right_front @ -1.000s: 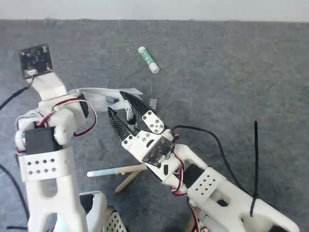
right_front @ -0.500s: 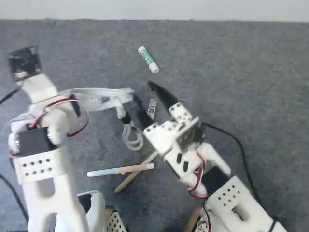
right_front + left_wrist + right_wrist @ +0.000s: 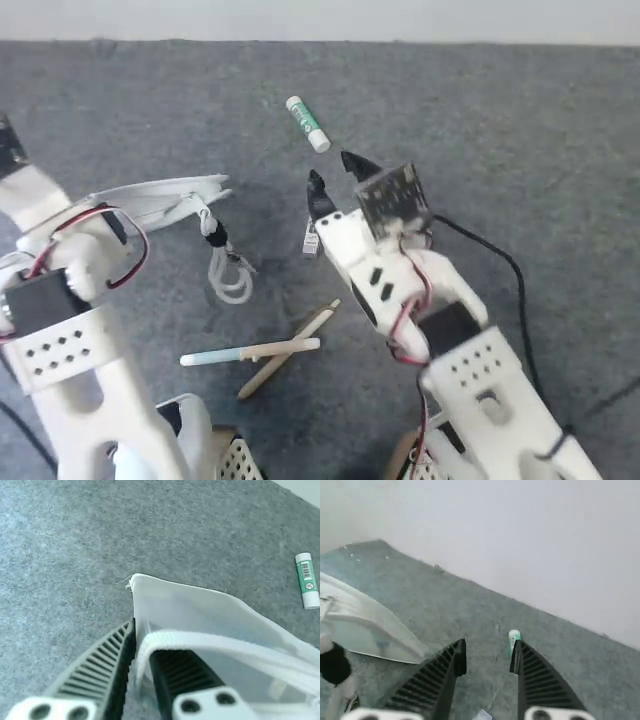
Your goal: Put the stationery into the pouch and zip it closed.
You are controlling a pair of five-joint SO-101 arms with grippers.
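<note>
left wrist view: the left gripper pinches the zippered rim of the translucent white pouch, with the rim caught between its fingers. in the high view the pouch sits at that arm's end, and its white cord loop hangs above the grey mat. the right gripper is spread and empty, near a green-and-white glue stick. a light blue pen and a beige pencil lie crossed on the mat, apart from the pouch.
</note>
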